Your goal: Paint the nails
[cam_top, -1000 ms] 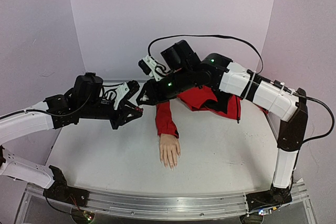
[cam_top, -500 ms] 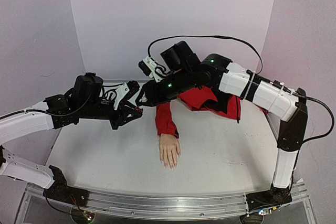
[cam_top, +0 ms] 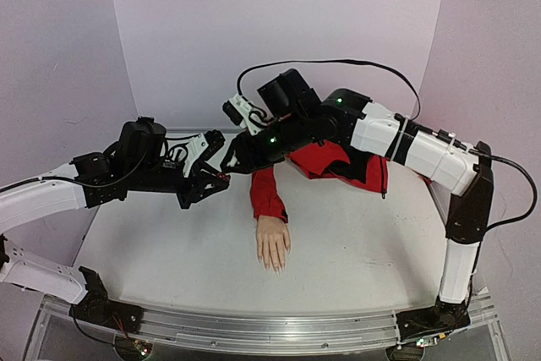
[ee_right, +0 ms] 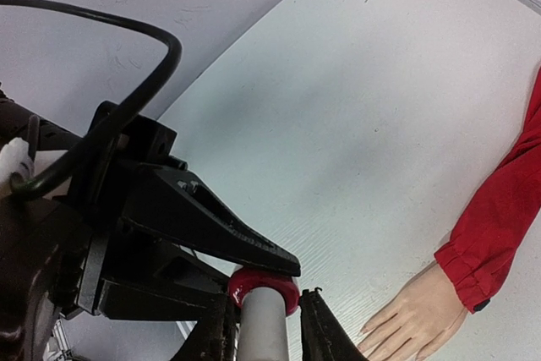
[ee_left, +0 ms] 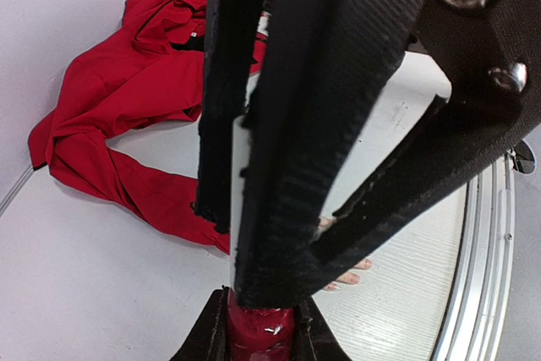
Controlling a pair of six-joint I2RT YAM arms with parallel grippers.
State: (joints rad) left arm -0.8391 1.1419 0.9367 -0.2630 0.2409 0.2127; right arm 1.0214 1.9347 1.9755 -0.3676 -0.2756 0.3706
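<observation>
My left jaws clench the bottle (ee_right: 263,282); my right jaws seem clamped on its cap (ee_right: 264,327), above the counter (ee_right: 380,124).

Two robot arms (cam_top: 51,196) (cam_top: 423,151), one mannequin hand (cam_top: 273,244), one red garment (cam_top: 338,162), one polish bottle (ee_right: 264,285), one table (cam_top: 169,251)

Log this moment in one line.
left gripper shut on small dark-red polish bottle | right gripper shut on its white cap | pale mannequin hand lying untouched
</observation>
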